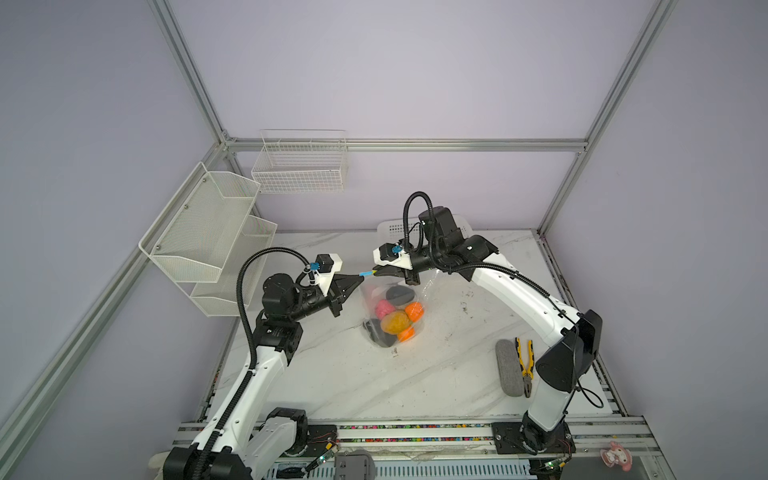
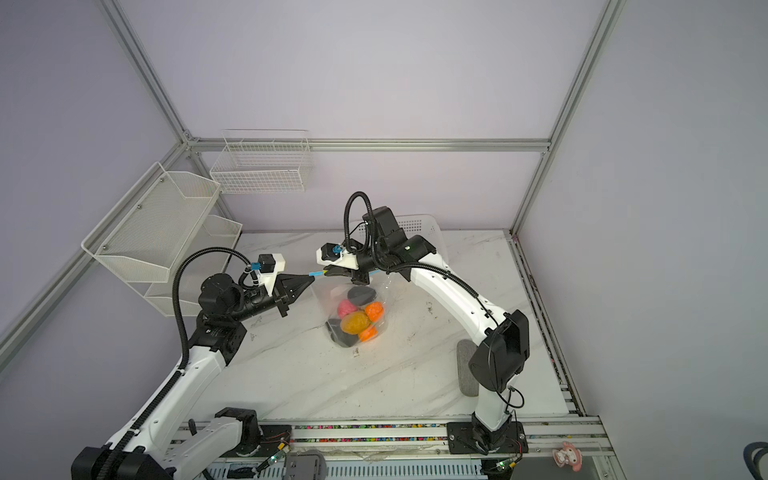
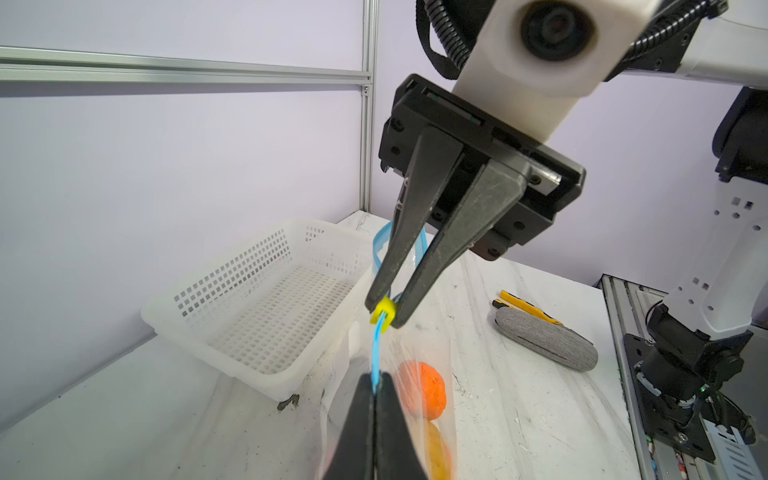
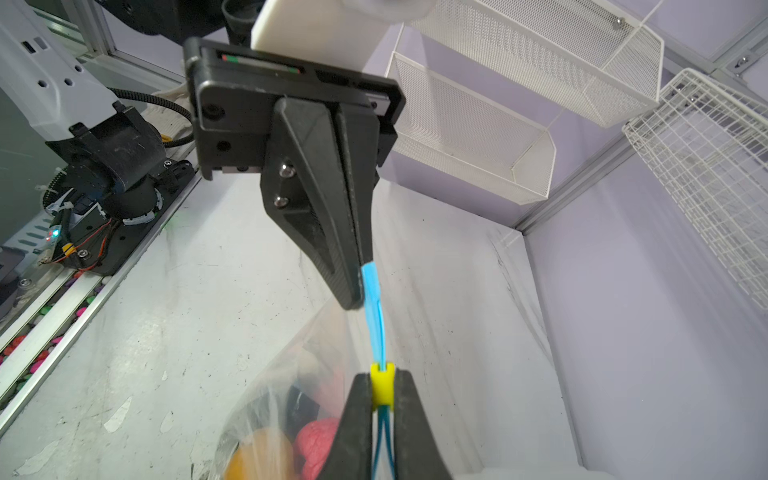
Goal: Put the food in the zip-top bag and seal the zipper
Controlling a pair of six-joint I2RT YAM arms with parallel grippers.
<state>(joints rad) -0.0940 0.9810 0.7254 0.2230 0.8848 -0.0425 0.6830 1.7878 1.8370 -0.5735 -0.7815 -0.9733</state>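
Top views: zip-top bag [image 1: 368,301] hangs mid-worktop from its zipper [image 1: 366,274], with its bottom slumped on the worktop [image 1: 332,374]. Food [image 1: 397,321] is bunched low inside: orange, pink, yellow-brown and black pieces. I see none loose outside. Left gripper [image 1: 360,275] and right gripper [image 2: 327,272] meet tip to tip at one end of the strip.

Left wrist: left fingers [image 3: 357,415] are pressed fully together on the end of the blue strip. Right fingers [image 3: 440,266] are narrow, clamped on the yellow slider [image 3: 383,312]. The short run between the two grips is zipped. Behind the slider the strip bows open in a loop. White basket [image 3: 257,291] at the far edge has no food showing in it. Pliers [image 3: 528,306] lie near the right edge, out of the way.

Right wrist: same grips. The two blue tracks are apart behind the slider and merged ahead of it, up to the left fingers.

My read: loading looks done and sealing has barely started. Next, left lets go of the strip end and re-grips the strip nearer the slider, which right still holds; then right draws the slider along the strip, away from left, to the far end. The pull should stay in line with the strip and taut. The slider grip is small, so it may slip off.
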